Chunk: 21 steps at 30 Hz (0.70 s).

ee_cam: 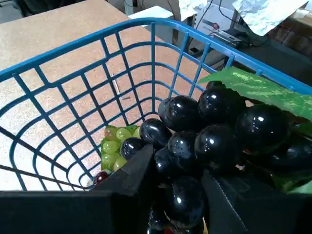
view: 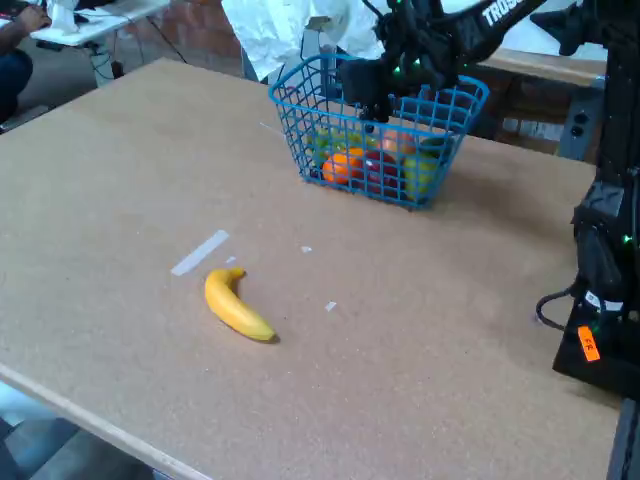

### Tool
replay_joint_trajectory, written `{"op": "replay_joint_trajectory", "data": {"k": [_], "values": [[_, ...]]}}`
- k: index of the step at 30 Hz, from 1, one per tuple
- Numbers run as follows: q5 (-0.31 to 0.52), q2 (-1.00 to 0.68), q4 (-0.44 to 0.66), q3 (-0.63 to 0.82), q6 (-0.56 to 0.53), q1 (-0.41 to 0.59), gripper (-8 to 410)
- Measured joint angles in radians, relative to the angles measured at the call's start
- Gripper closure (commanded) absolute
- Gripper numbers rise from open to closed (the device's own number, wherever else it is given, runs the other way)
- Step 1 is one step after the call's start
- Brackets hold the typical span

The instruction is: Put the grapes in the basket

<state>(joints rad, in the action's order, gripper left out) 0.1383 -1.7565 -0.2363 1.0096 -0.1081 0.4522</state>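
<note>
A bunch of glossy black-purple grapes with a green leaf fills the wrist view. My gripper is shut on it, one black finger on each side. The bunch hangs inside the rim of the blue wire basket, above its floor. In the fixed view the gripper reaches down into the open top of the basket at the far side of the table. There the dark bunch cannot be told apart from the black gripper.
Pale green grapes lie on the basket floor, along with an orange fruit and red and green ones. A yellow banana and a tape strip lie on the tabletop. The arm's base stands at the right.
</note>
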Motion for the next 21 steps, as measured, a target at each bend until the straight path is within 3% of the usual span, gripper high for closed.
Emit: {"op": "replay_joint_trajectory", "data": {"k": [13, 21], "values": [[-0.014, 0.002, -0.012, 0.0, 0.005, 0.0, 250], [-0.015, 0.002, -0.019, 0.0, 0.0, 0.0, 232]]}}
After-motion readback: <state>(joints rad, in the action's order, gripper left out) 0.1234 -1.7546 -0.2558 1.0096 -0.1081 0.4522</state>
